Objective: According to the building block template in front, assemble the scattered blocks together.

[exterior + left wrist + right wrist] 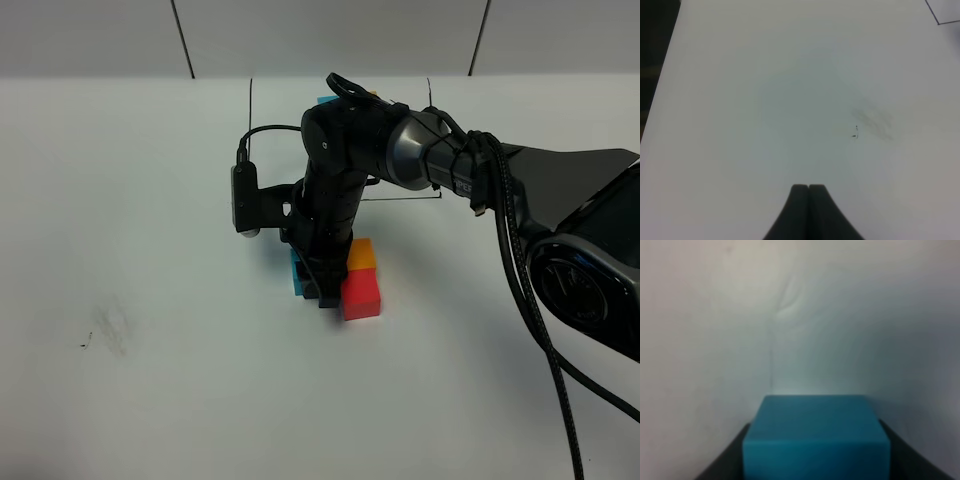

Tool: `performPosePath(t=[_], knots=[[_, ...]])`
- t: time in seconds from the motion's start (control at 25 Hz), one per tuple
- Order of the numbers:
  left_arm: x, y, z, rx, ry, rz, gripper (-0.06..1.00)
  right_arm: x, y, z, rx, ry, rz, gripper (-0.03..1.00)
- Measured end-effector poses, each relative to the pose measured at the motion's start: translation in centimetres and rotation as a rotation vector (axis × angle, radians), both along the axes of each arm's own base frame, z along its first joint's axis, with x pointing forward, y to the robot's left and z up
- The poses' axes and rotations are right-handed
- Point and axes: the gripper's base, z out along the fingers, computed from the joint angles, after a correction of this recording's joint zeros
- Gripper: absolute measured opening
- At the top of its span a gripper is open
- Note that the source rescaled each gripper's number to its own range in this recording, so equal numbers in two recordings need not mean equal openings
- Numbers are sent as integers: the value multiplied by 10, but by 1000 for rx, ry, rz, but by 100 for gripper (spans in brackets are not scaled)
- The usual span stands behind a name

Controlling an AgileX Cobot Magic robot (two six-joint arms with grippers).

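Blue block sits clamped in our right fingers, half hidden behind the arm overhead; our left fingers are pressed together.

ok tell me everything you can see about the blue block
The blue block is a small matte sky-blue cube with plain faces and clean edges. In the right wrist view it sits upright between the two dark fingers of the right gripper, which flank it on both sides. From the high camera only a sliver of it shows on the white table, behind the arm, with the orange block and red block on the arm's other side. Whether it touches them is hidden.
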Motion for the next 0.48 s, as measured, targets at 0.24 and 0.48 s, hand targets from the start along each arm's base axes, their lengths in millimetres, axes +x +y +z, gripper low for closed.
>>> performPosePath(t=[0.24, 0.48], knots=[[0, 0, 0, 1, 0, 0, 0, 1, -1, 0, 5, 9, -9, 43], [0, 0, 0, 1, 0, 0, 0, 2, -2, 0, 12, 22, -28, 43]])
